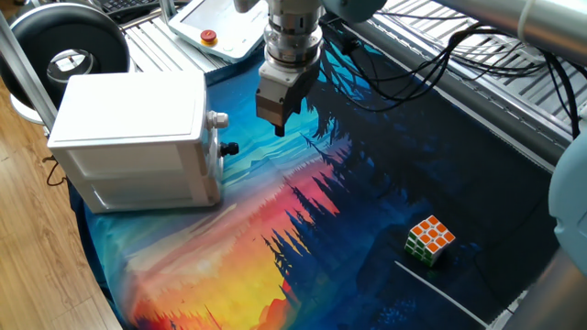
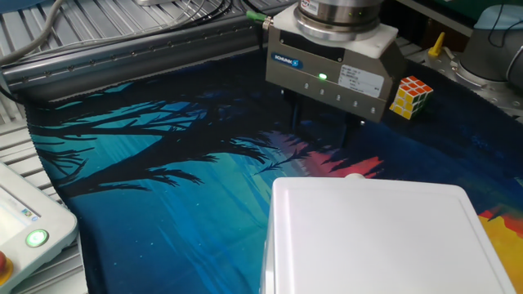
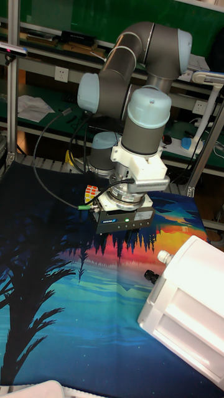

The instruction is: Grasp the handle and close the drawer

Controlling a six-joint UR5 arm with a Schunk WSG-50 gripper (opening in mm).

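**Gripper hangs above the mat, clear of the black knob**

Nearest in one fixed view, the floor (image 1: 55,229) shows as bare wood at 7 o'clock, beside a printed sunset-and-forest mat (image 1: 275,238). A colour cube (image 1: 429,240) sits on the mat at about 4 o'clock, well apart from everything else. Farther in, at 9 o'clock, stands the white cabinet (image 1: 138,137). On its front face the drawer (image 1: 213,158) carries the handle (image 1: 230,148), a tiny black knob, with a pale round knob (image 1: 218,119) just above it. The drawer is shut, flush with the cabinet.

Beyond that, toward 12 o'clock, the gripper (image 1: 279,130) hangs above the mat, near the handle but not touching it, up and to the 2 o'clock side of it. In the other fixed view its two dark fingers (image 2: 292,121) point down with a clear gap between them, parted and holding nothing. A white teach pendant (image 1: 215,27) with a red button lies at the far edge.
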